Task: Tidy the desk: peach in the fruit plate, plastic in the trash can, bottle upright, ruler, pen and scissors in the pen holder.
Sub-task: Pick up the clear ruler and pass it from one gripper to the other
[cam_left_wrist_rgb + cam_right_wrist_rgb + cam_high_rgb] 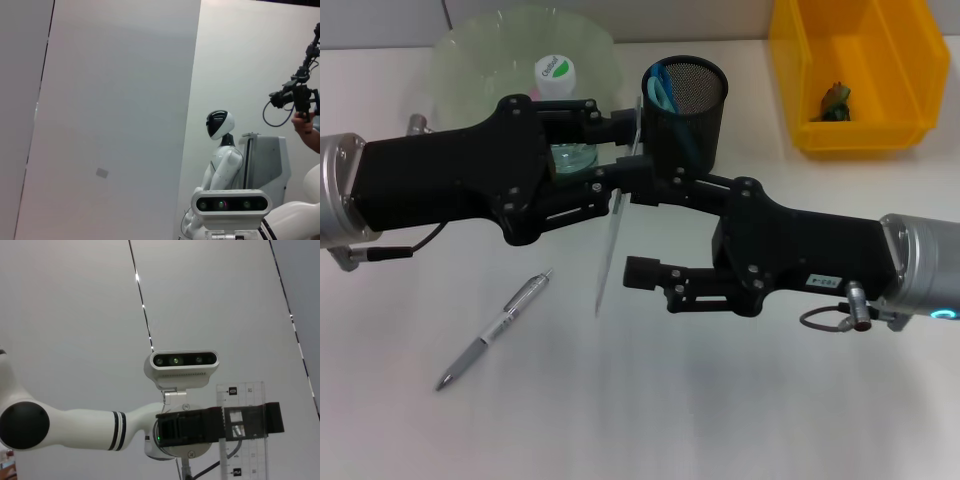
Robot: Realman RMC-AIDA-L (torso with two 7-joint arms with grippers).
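Clamped in the left tool [623,152] near its upper end: the ruler [609,245], hanging steeply above the counter [720,400], top edge just beside the holder [687,110]. Probably kept on end this way so as to drop lengthwise through the holder's mouth, beside the scissors [660,88] already inside. Right tool [638,230] spread wide, both fingertips still short of the ruler's middle, not yet touching; seemingly there to take over or steady the strip. Clear plastic, thin, black scale marks and numbers, nearly invisible edge-on. Likely slippery and flexible. Pen [495,332] lying on the counter, untouched.
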